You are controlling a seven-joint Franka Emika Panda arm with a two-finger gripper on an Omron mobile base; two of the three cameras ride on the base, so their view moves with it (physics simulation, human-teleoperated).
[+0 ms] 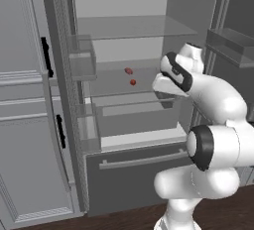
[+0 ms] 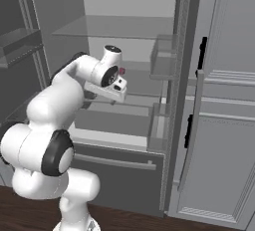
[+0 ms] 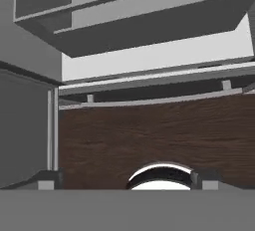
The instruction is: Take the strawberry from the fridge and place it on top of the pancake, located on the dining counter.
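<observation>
The fridge stands with both doors open, showing a pale interior and clear shelves. Two small red things lie on its middle shelf; they are too small to tell which is the strawberry. One red speck peeks out beside the hand in the right base view. My gripper hangs inside the fridge opening, right of the red things and a little lower, and points down. In the hand view my gripper is open with nothing between its fingertips. The pancake and the dining counter are out of view.
Door bins line the open doors on either side of the arm. Light grey panelled cabinets with black handles flank the fridge. Dark wood floor lies below the bottom drawer.
</observation>
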